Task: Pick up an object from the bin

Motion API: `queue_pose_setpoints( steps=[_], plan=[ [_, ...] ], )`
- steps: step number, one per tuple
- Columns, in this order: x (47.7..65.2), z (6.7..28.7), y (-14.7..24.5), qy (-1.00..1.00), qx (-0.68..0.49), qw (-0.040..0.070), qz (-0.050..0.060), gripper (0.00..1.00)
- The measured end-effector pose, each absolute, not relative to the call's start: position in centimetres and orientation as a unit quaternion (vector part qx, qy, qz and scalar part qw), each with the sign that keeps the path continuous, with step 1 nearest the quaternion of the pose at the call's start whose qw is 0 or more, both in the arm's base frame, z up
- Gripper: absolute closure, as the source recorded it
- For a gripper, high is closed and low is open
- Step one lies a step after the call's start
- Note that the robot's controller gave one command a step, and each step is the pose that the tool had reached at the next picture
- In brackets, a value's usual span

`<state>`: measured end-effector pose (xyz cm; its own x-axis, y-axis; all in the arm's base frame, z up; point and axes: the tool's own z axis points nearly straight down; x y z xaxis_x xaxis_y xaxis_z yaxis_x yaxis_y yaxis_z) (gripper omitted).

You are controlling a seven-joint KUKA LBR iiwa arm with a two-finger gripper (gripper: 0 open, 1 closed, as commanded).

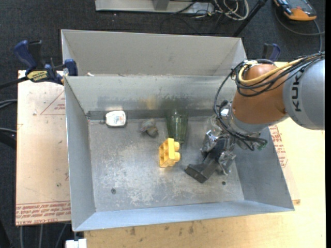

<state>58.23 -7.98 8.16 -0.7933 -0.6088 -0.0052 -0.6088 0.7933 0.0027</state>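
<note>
Bin: a grey metal bin with sloping walls and a few loose things spread on its floor.
Arm: it reaches in from the right, with its orange wrist cover and looped cables above the bin's right side.
Gripper: the gripper is low over the right part of the floor. Whether it is spread or pinched together cannot be told (metal parts and cables crowd its tip).
Gripper finger: a flat black oblong piece lies aslant, its upper end running up to the gripper.
Left of it: a yellow plastic toy brick, near but apart.
Back wall: a clear green tumbler, a grey stone-like lump and a small white oval object.
</note>
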Motion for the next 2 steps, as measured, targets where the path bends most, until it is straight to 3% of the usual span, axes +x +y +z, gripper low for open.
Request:
queue_pose_setpoints(
  steps=[2],
  plan=[
    [58.2,10.8,-8.0,0.947,-0.321,0.001,0.001,1.00]
  ],
)
